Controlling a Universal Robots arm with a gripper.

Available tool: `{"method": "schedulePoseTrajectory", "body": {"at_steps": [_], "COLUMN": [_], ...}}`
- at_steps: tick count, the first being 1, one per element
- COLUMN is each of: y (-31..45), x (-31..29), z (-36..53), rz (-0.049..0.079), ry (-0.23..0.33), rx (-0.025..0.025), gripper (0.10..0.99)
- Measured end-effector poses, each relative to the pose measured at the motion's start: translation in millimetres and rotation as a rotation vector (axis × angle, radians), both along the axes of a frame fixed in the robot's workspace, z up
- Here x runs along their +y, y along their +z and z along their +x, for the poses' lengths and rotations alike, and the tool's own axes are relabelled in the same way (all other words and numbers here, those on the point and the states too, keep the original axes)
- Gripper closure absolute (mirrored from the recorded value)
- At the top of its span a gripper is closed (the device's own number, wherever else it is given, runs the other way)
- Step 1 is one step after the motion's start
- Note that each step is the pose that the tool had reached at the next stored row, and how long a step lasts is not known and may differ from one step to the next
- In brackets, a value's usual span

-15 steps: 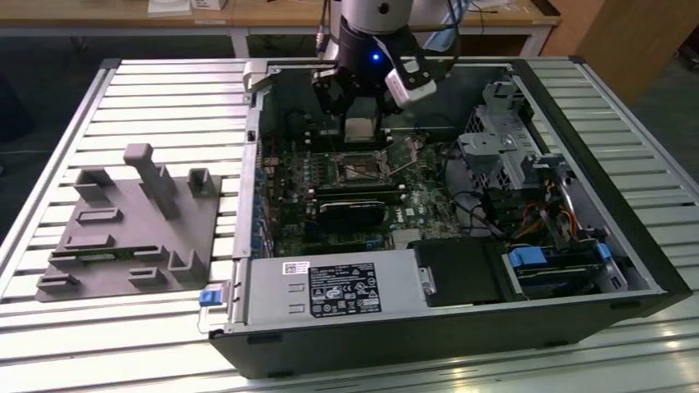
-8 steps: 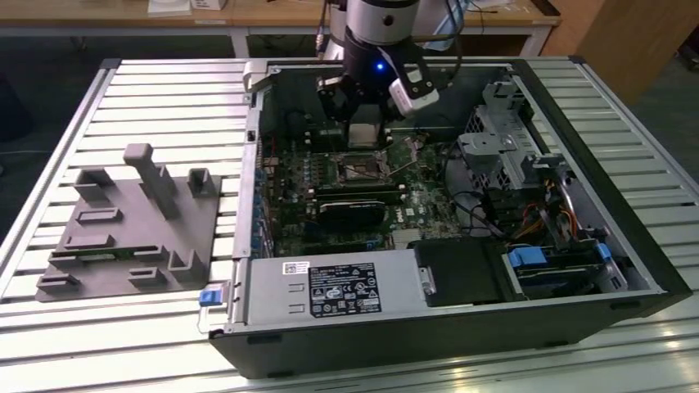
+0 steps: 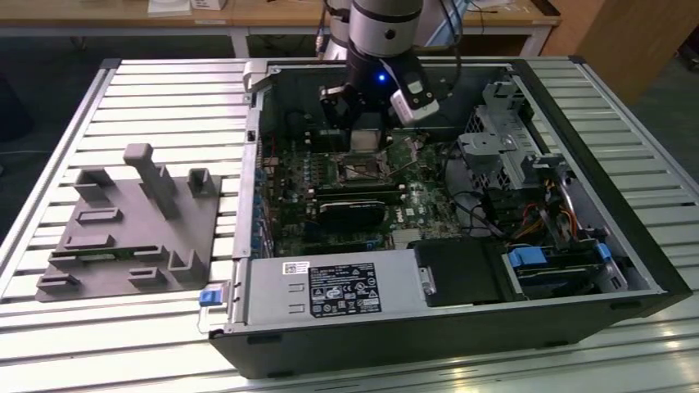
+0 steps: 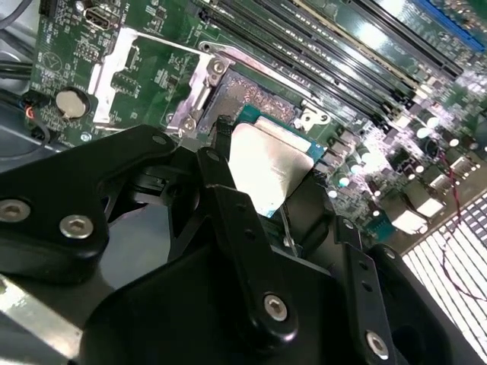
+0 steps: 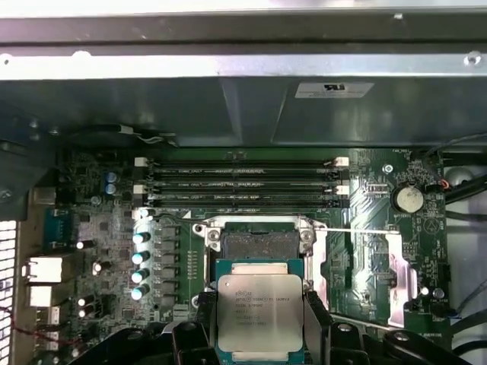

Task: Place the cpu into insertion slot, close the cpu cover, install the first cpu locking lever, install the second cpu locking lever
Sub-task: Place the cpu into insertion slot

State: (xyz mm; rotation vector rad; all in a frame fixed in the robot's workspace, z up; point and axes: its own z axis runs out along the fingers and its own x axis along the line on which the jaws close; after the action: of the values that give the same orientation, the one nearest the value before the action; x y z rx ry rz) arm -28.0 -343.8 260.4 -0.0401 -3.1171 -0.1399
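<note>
I pinch the cpu (image 5: pixel 259 313) by two opposite edges, my jaws pressed onto it with black fingers (image 5: pixel 315 323) either side. Its near edge is cut off in the first wrist view, and in the second wrist view my own linkage covers part of it. It hangs over the green motherboard (image 5: pixel 365 266), just beside the insertion slot (image 5: pixel 259 243) (its dark recess open to view). Print crosses the chip's lid, and a white label (image 5: pixel 333 89) sits on the case wall (image 5: pixel 228 114); I leave both unread.
</note>
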Motion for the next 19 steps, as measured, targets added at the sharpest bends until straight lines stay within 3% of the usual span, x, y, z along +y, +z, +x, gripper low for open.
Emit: {"method": "schedulePoseTrajectory", "body": {"at_steps": [11, 19], "y": [-15.5, -16.1], "x": [0.9, 0.9], "z": [3.1, 3.2], "rz": [0.000, 0.000], "ry": [0.000, -0.022], "rx": [0.0010, 0.0011], "gripper": [0.545, 0.545]}}
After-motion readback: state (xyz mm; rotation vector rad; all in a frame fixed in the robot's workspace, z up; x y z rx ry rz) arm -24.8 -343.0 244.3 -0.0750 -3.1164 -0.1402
